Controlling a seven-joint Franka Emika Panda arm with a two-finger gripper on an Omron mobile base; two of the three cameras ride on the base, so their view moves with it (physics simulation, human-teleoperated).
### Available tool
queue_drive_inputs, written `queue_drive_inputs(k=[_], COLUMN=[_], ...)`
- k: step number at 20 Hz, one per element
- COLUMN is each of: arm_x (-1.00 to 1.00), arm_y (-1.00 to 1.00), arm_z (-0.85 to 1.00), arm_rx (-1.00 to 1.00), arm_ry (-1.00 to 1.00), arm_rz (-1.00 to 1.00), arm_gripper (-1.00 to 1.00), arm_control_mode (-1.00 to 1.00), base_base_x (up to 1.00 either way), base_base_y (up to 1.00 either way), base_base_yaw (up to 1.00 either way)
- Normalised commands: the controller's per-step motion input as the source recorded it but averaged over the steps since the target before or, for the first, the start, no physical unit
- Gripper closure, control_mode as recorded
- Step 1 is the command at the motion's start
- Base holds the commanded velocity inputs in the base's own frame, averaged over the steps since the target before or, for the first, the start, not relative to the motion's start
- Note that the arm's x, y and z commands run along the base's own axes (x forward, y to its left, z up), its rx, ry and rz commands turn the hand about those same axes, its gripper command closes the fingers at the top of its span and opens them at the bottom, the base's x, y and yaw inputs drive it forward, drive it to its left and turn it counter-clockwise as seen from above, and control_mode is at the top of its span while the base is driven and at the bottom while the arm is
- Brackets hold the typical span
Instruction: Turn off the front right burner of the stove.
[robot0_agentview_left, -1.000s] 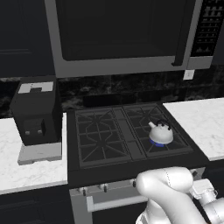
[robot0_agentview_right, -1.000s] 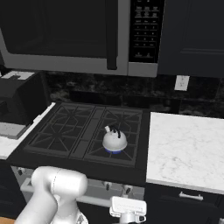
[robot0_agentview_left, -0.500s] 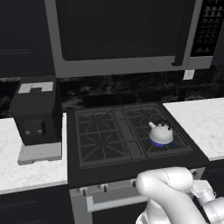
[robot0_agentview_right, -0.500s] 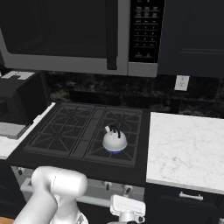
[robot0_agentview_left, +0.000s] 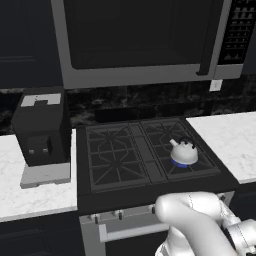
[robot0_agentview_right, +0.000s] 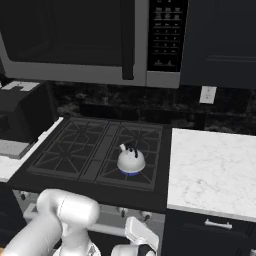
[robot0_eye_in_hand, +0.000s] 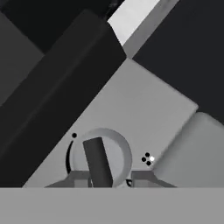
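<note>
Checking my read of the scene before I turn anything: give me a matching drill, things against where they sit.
Things:
1. kettle
2. microwave
3. coffee machine
4. knob

Places:
A. above the stove
B. on the counter left of the stove
C. on the front right burner
D. close before the hand camera

Pairs: 1-C, 2-A, 3-B, 4-D

Matt black stove (robot0_agentview_left: 150, 187), glossy white marble counter (robot0_agentview_right: 215, 170).

Arm (robot0_agentview_left: 200, 225) folded low, wrist down

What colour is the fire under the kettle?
Blue, a ring under the white kettle on the front right burner; left base view.
</note>
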Motion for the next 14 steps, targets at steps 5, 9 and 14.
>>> queue_drive_inputs(k=[5, 9, 14], arm_x=[0.24, 0.22, 0.15], arm_y=[0.00, 0.00, -0.01], arm_z=[0.76, 0.85, 0.90], arm_rx=[0.34, 0.35, 0.40], arm_ry=[0.24, 0.25, 0.26], arm_rz=[-0.11, -0.12, -0.14], arm_gripper=[1.00, 1.00, 1.00], arm_control_mode=[-1.00, -1.00, -1.00], base_base_x=[0.00, 0.00, 0.00], base_base_y=[0.00, 0.00, 0.00], base_base_yaw=[0.00, 0.00, 0.00])
